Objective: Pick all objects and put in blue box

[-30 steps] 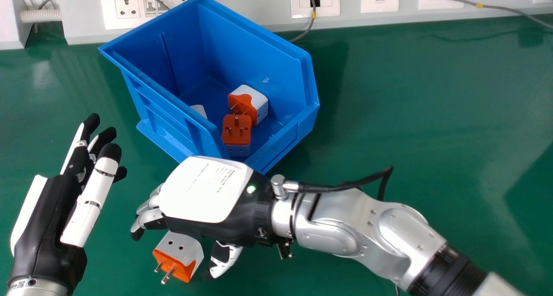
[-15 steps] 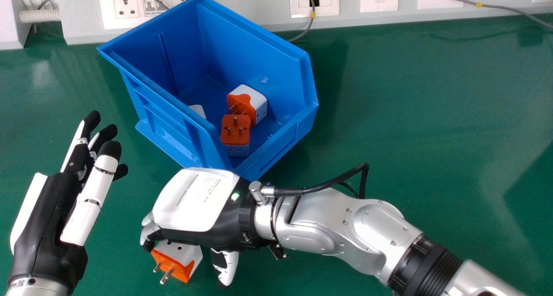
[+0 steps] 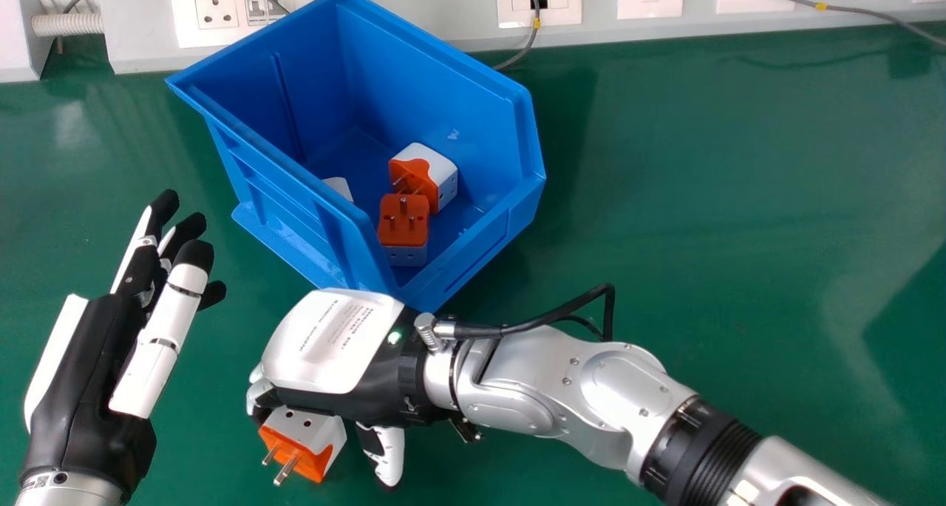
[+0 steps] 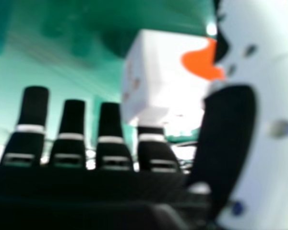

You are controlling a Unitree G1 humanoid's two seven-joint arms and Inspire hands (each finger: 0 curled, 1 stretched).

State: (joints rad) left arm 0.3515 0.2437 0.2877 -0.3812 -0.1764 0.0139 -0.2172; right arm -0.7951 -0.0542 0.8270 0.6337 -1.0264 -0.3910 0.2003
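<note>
One loose right hand point(image 3: 332, 343), palm down and pointing left: fingers point(image 3: 259, 397) bent by the plug adapter point(image 3: 309, 431), thumb point(image 3: 389, 447) apart on its right, so no pinch imo. Adapter's on the near part of the green table point(image 3: 665, 196). I'd close on the white body, avoid the prongs point(image 3: 287, 470), then lift above the blue box point(image 3: 436, 77) rim, farther off. Left hand point(image 3: 89, 388) idles at left.

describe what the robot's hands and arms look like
The right hand is black with a white, printed back cover and a small green light. Its silver arm has rounded joints, black bands and a looping black cable. The left hand is black and white with black tips.
</note>
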